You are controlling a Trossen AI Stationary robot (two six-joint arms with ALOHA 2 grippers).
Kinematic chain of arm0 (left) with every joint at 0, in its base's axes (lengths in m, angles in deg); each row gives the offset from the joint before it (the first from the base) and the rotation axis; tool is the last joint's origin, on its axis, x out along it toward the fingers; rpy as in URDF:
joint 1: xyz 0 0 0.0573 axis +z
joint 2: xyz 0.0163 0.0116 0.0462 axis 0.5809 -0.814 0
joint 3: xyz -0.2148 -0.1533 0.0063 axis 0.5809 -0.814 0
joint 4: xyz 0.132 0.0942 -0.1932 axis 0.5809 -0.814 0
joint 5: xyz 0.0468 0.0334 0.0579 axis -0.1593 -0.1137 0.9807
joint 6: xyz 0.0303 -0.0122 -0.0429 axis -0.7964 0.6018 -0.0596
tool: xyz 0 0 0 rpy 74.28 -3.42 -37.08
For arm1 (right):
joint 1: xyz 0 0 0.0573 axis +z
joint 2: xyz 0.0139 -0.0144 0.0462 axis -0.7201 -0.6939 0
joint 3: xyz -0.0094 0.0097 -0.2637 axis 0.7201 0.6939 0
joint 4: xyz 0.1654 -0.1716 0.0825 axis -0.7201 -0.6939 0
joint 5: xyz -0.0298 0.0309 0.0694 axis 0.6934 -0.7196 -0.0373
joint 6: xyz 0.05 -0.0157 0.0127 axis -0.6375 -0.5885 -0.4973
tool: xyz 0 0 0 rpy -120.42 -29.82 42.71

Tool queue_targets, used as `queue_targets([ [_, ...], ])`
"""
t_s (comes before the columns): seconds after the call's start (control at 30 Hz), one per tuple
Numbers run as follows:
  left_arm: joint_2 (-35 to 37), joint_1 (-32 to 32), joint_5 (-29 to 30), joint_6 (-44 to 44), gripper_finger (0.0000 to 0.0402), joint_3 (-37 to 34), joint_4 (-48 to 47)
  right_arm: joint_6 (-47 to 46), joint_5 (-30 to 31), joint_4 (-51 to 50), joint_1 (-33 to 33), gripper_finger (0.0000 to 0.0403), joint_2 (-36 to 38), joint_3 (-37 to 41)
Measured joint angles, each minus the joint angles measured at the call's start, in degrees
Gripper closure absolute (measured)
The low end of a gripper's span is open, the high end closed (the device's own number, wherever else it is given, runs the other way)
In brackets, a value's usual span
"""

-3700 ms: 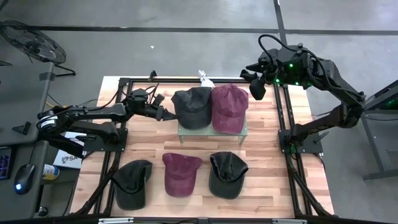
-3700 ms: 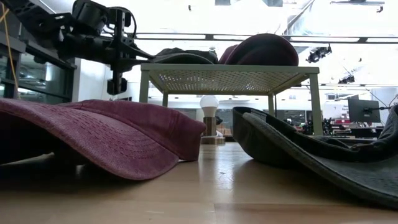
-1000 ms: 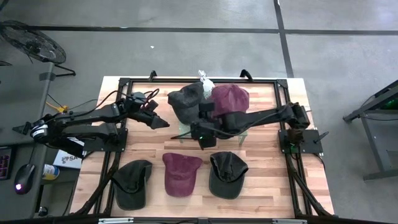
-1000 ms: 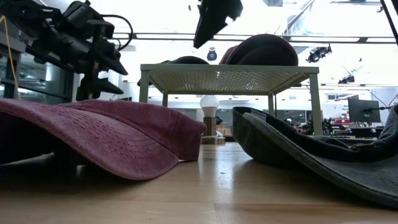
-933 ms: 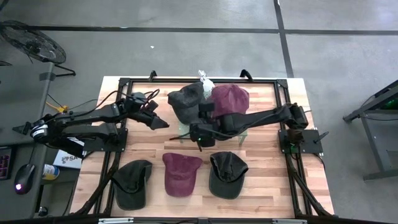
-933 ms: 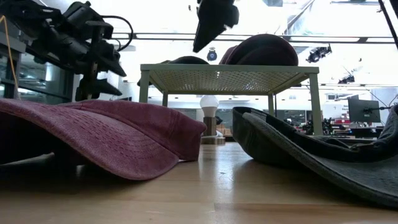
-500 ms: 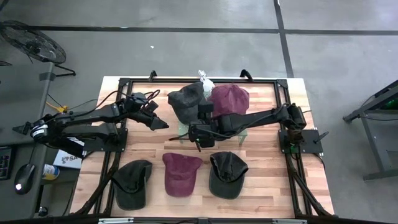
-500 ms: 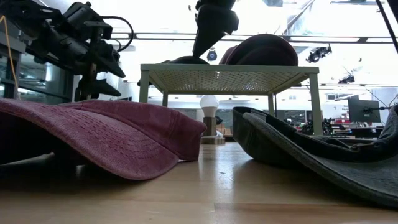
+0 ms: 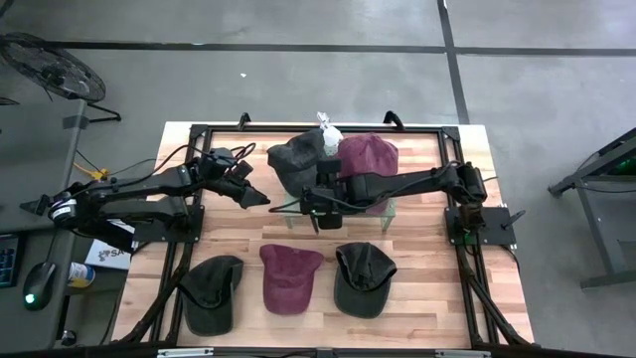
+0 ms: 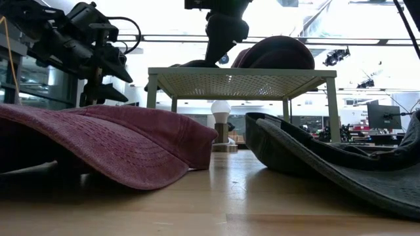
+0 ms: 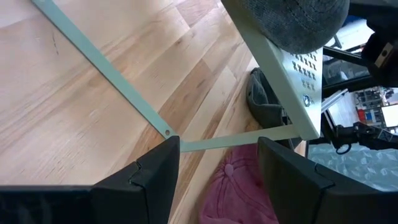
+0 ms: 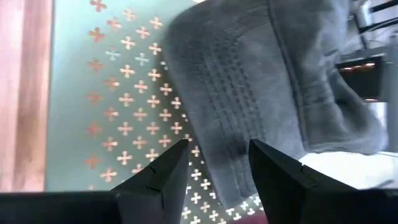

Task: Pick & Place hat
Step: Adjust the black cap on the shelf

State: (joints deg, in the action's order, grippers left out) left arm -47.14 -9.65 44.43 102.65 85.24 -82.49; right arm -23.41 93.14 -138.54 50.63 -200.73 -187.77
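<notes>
Your right gripper (image 12: 214, 163), jaws parted and empty, has dropped onto the grey hat's (image 12: 273, 81) brim on the stand (image 12: 87, 93), ready to grasp.

The counter (image 9: 417, 249) is pale wood planks with visible grain and a soft sheen. The rack (image 12: 93, 112) is pale green painted metal, matt, punched through with small cross-shaped holes. The grey hat (image 12: 267, 81) is soft brushed cloth with rows of stitching. The maroon hat (image 10: 111, 144) is faded, rough-woven cloth. Both arms look like matt black plastic and metal.
</notes>
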Motion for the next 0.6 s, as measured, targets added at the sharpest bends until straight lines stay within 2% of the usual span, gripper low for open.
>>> queue_targets([
  [0.3, 0.00, 0.00, 0.00, 0.07, 0.0190, 0.00, 0.02, 0.00, 1.43, 0.00, -0.06, 0.0262, 0.00, 0.00],
  [0.6, 0.00, 0.00, 0.07, 0.07, 0.0190, 0.00, 0.02, -0.04, 2.70, 0.11, -0.04, 0.0334, 0.02, 0.00],
])
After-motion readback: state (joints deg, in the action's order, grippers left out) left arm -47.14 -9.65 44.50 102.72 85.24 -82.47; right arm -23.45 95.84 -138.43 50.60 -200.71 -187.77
